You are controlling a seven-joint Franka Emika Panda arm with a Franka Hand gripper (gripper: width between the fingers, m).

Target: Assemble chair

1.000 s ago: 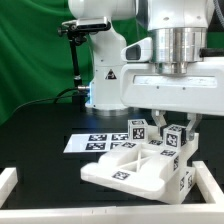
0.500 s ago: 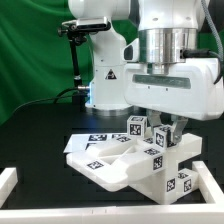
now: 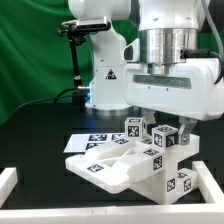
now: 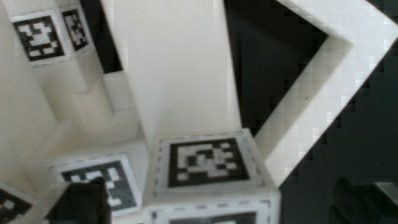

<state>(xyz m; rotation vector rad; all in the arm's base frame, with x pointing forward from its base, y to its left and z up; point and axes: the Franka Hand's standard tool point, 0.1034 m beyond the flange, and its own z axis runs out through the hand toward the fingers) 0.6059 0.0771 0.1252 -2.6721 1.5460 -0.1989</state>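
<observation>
1. Green curtain behind, black desk [image 3: 40,150] below with a white rim.
2. On it I see the chair [image 3: 130,165], white blocky plastic with square tags, beside the marker board [image 3: 85,142].
3. My pincer [image 3: 170,128] stands directly above its tagged upright blocks, fingers apart, holding nothing.

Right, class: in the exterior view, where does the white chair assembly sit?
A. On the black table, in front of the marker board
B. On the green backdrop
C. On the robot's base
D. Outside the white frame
A: the chair rests on the black table, with the marker board just behind it.
</observation>
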